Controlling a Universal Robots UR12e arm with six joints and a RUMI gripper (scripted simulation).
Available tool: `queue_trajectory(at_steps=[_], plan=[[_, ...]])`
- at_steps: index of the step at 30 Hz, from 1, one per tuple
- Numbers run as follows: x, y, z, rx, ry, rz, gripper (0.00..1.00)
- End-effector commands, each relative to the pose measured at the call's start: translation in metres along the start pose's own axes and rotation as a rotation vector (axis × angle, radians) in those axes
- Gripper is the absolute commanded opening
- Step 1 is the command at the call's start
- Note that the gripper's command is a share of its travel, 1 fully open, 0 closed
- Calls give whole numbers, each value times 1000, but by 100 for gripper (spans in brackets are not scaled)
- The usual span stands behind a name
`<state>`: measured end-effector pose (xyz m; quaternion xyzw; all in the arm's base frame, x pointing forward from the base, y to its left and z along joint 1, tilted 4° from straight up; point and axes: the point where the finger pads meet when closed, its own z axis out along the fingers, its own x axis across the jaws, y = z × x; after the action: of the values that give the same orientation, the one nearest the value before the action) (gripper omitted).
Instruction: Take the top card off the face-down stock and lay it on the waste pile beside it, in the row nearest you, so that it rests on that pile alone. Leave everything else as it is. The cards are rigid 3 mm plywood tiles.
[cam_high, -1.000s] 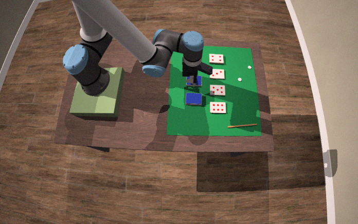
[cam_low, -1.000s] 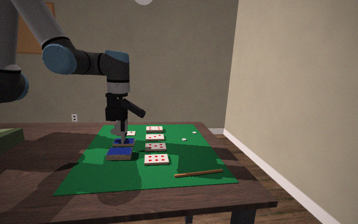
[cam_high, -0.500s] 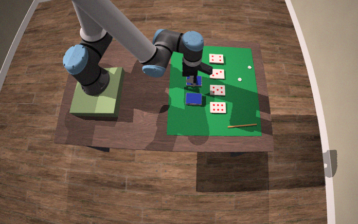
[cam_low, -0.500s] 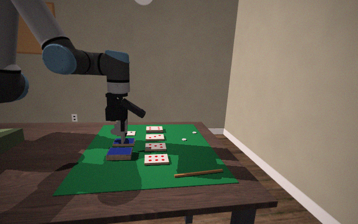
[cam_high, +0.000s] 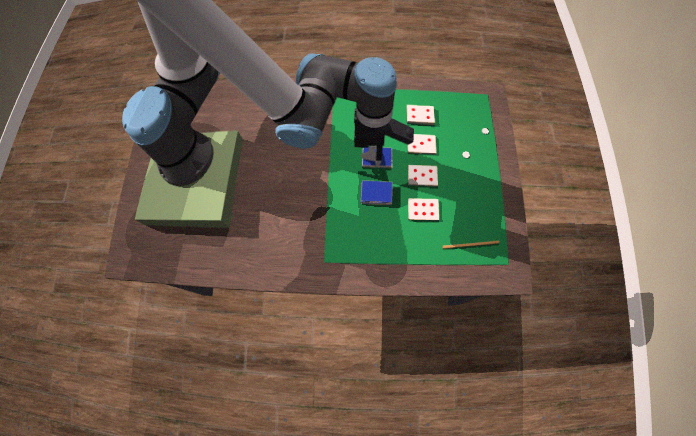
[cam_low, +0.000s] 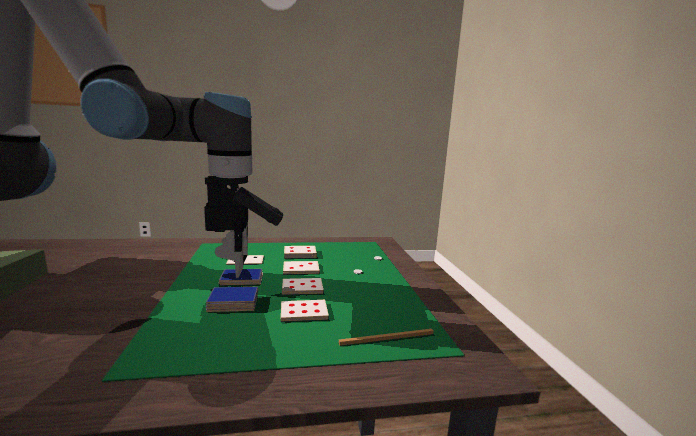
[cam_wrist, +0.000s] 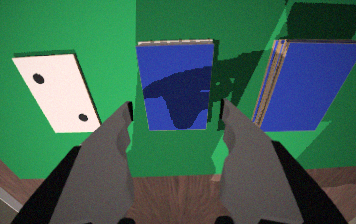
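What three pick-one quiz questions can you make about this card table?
1. Where does the wooden stick lie?
A. on the green mat
B. on the floor
C. on a blue stack

2. How many cards show red dots?
A. two
B. four
C. six

3. What is the gripper doing?
A. squeezing a card
B. open, holding nothing
C. holding the stick

Answers:
1. A, the wooden stick rests on the green mat.
2. B, the red-dotted cards form one row of four.
3. B, the gripper has green showing either side of the blue card.
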<state>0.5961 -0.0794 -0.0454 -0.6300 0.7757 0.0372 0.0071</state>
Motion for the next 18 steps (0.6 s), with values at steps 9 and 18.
queue_trajectory(at_steps=[9, 18], plan=[[0, -1, -43, 1, 0, 0, 50], [0, -1, -68, 1, 0, 0, 50]])
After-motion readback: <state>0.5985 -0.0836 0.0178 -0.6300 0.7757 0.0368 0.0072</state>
